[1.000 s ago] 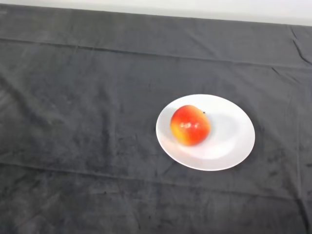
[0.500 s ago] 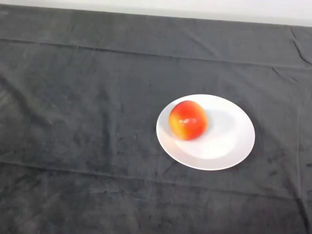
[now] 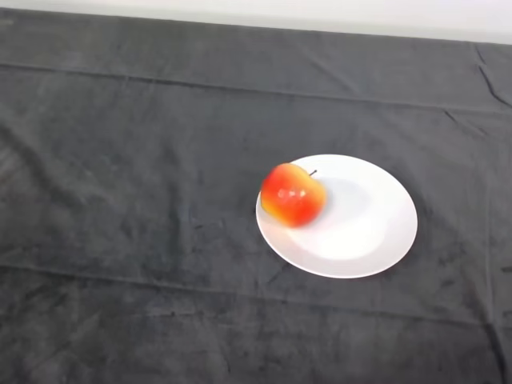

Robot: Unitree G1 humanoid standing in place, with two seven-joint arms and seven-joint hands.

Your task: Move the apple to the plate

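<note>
A red and yellow apple sits on a white plate, at about nine o'clock on the plate, right at its rim. The apple's left side reaches the plate's edge and seems to overlap it slightly; whether it hangs past the rim cannot be told from this angle. Its thin dark stem points up and toward one o'clock. The red skin covers the top and right of the fruit, and a yellow patch shows along its lower left. A small bright glint lies near the middle of the red part.

The plate is round and shallow, and the rest of its surface is bare. It lies flat on a dark grey cloth that covers the table. Long creases run across the cloth from nine o'clock to three o'clock, above and below the plate. A pale strip shows beyond the cloth's far edge, at twelve o'clock.
</note>
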